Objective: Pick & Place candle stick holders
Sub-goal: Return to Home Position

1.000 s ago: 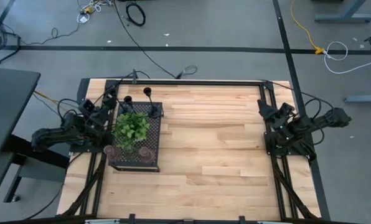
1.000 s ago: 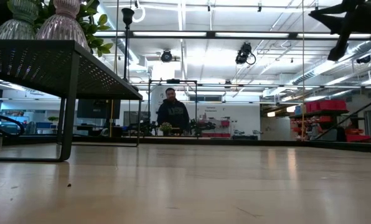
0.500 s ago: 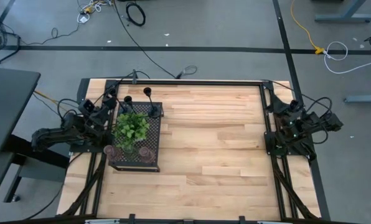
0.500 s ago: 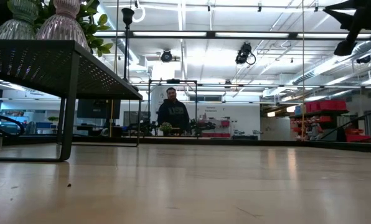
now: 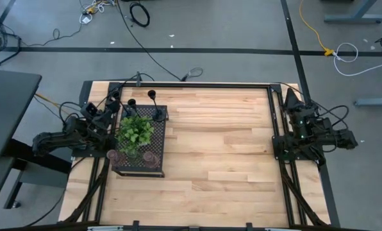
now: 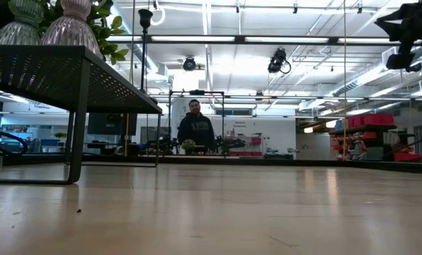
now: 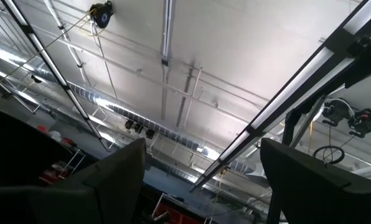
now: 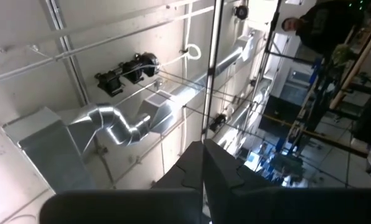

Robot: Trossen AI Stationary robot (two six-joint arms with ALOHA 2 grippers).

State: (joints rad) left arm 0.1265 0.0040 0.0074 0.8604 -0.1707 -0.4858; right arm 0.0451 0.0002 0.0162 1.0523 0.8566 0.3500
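The candle stick holders stand on top of the black perforated stand (image 5: 140,163) at the table's left. Three black ones (image 5: 152,95) (image 5: 132,102) (image 5: 159,116) stand at its far end. Glass ones (image 5: 112,155) (image 5: 151,157) stand at its near end, and two show in the low view (image 6: 73,21) (image 6: 16,27). My left gripper (image 5: 114,101) is open and empty at the stand's far left corner, pointing at the ceiling (image 7: 201,155). My right gripper (image 5: 288,96) is shut and empty at the table's right edge, also pointing up (image 8: 203,149).
A green leafy plant (image 5: 135,131) stands on the middle of the stand. The black frame rails (image 5: 274,122) run along the table's edges. Bare wooden table top (image 5: 223,147) lies between the stand and the right arm. A person (image 6: 196,127) stands in the room behind.
My right arm has swung round at the table's right edge. Its gripper has gone toward the far right corner and turned away from the table's middle. Its elbow has gone toward the near side. The left arm and the holders have kept still.
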